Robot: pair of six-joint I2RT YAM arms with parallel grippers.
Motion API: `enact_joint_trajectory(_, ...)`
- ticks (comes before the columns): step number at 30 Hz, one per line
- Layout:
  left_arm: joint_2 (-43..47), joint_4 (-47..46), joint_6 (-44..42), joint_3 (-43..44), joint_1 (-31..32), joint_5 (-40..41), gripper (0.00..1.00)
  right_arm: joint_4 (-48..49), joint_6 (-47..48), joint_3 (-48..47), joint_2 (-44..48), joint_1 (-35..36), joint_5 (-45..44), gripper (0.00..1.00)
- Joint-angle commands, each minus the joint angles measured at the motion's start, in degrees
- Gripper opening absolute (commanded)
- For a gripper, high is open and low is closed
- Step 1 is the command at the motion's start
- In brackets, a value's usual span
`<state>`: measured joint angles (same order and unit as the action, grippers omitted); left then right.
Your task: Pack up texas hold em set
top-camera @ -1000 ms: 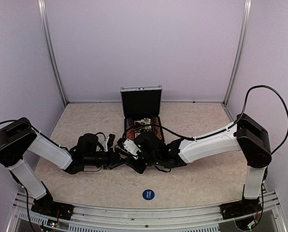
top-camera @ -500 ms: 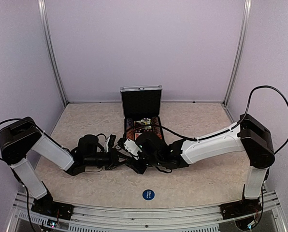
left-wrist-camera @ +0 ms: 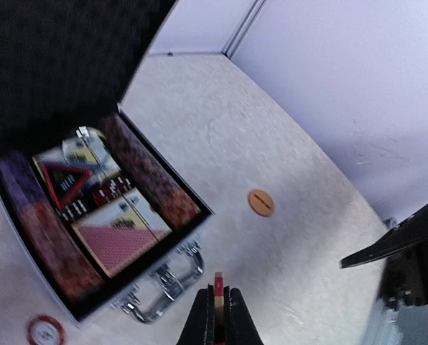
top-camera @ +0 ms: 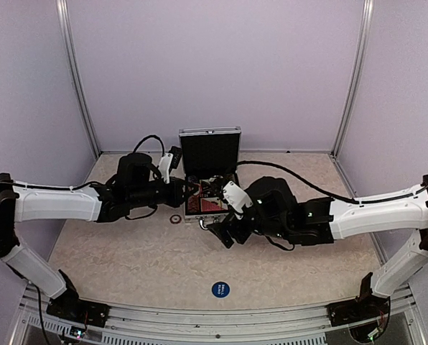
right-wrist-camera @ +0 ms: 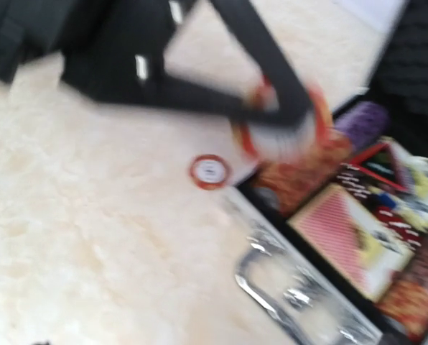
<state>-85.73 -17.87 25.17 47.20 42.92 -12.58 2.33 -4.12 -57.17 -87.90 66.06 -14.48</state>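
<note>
Left end effector (left-wrist-camera: 218, 296) clamped on a red-and-white chip (left-wrist-camera: 218, 279) edge-on, right end effector (top-camera: 225, 233) wide open, silver case (top-camera: 210, 152) open, black-lined, red-backed deck (left-wrist-camera: 117, 241), red triangle (left-wrist-camera: 63, 180) inside.

The right wrist view is smeared by motion: the left gripper (right-wrist-camera: 282, 118) is a dark streak, its chip (right-wrist-camera: 275, 147) an orange-and-white blur, and the handle (right-wrist-camera: 271, 287) melts into glare. In the left wrist view the chip shows edge-on only, the fingers (left-wrist-camera: 203, 323) and a loose chip (left-wrist-camera: 45, 330) are cut by the bottom edge, and the right gripper (left-wrist-camera: 393, 244) is a blurred dark wedge, its jaws unreadable. From above, the case (top-camera: 210, 151) contents are too small to sort.
</note>
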Motion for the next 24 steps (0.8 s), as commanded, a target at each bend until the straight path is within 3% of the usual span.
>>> enact_joint_trajectory(1,-1.9,8.5,-22.6,4.1,0.3,8.3,0.0,-2.0,-1.0,5.5,6.9,-2.0,-4.7,1.0)
enact_joint_trajectory(6,-9.7,15.0,-36.0,13.7,0.1,6.0,0.0,-2.0,-3.1,11.0,13.1,-3.5,-5.7,1.0)
enact_joint_trajectory(13,-21.7,26.2,-47.1,27.2,-0.5,5.1,0.0,-4.9,-4.8,15.0,18.7,-3.9,-7.5,1.0)
enact_joint_trajectory(24,-23.5,28.9,-51.5,26.9,-1.6,8.8,0.0,-4.8,-6.1,19.2,22.5,-4.5,-7.5,1.0)
